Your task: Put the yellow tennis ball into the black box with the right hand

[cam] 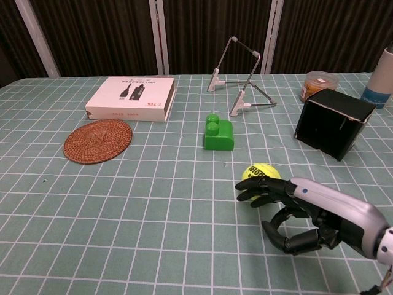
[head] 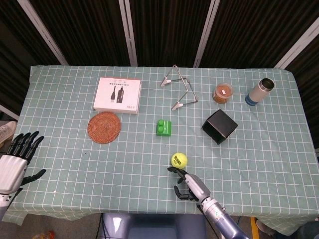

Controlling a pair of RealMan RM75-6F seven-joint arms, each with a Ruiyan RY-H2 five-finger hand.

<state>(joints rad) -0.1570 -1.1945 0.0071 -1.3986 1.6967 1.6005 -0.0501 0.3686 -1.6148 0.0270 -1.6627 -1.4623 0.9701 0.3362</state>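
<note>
My right hand (cam: pixel 293 212) hides the lower part of the yellow tennis ball (cam: pixel 260 172) in the chest view; its fingers are spread and grasp nothing, and contact is unclear. The ball sits well short of the black box (cam: pixel 333 122). My left hand (head: pixel 16 159), cut off at the edge, hangs released beside the green-checked surface (head: pixel 75 164), dark curtains behind.

We see the tennis ball (head: pixel 179 160) at front centre of the table (head: pixel 279 164), the right hand (head: pixel 190 184) just before it. The block (head: pixel 163 128) sits behind the ball, the black box (head: pixel 220 126) to its right, the coaster (head: pixel 104 127) left, the carton (head: pixel 117 94) behind that.
</note>
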